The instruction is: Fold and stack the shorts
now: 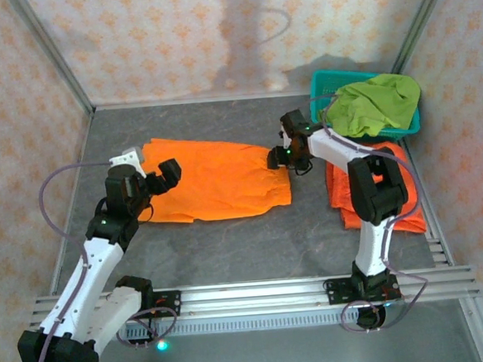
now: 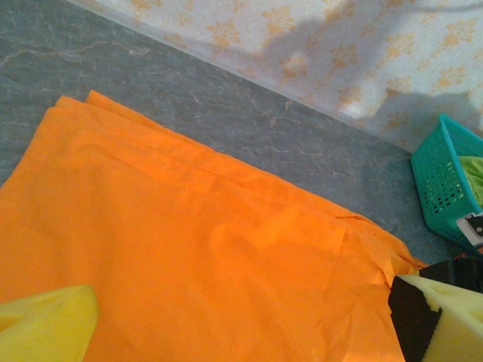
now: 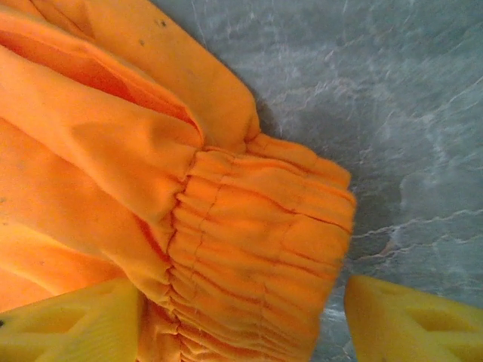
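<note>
Setting: a grey table (image 1: 230,248) with patterned walls on 3 sides; a teal basket (image 1: 320,93) stands in its far right corner.
Flat orange shorts (image 1: 217,183): 1 pair spread out on the middle of the table, well to the left of the basket, with the gathered waistband (image 3: 256,249) at the end nearer the basket.
Green shorts (image 1: 375,101): 1 crumpled lime-green pair heaped in the basket and spilling over its rim.
Folded orange shorts (image 1: 396,199): a neat pile just in front of the basket, partly hidden by the right arm; how many pairs it has cannot be told.
Left gripper (image 1: 157,177): at the end of the flat orange shorts farthest from the basket. Its 2 yellow pads stand wide apart above the cloth and hold nothing.
Right gripper (image 3: 241,324): between the basket and the flat orange shorts, at the waist corner nearest the basket. Its fingers (image 3: 411,317) stand partly apart, 1 on each side of the waistband. One touches the cloth; bare table shows between the other and the cloth, so nothing is gripped.
</note>
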You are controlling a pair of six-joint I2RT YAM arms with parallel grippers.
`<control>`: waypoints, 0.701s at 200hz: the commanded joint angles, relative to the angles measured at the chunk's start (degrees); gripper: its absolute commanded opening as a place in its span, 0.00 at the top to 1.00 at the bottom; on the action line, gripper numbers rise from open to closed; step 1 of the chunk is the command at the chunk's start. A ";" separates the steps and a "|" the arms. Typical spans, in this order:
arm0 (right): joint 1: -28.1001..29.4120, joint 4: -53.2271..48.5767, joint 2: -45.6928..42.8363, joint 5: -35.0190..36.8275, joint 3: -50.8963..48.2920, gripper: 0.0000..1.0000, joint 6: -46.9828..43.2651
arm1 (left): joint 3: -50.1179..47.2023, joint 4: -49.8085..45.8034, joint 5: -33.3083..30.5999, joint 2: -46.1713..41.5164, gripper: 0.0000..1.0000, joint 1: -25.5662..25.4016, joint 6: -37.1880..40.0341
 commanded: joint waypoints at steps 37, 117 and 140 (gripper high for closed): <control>2.19 1.02 3.91 0.47 0.57 0.37 2.70 | -0.81 0.63 0.73 1.52 0.00 0.27 0.77; 3.58 1.72 7.33 1.74 -0.54 0.57 4.14 | -0.73 0.84 0.76 2.31 0.00 0.25 0.53; 3.83 1.85 7.60 2.81 -0.83 0.71 4.26 | -0.72 0.70 0.68 2.32 0.00 0.32 0.44</control>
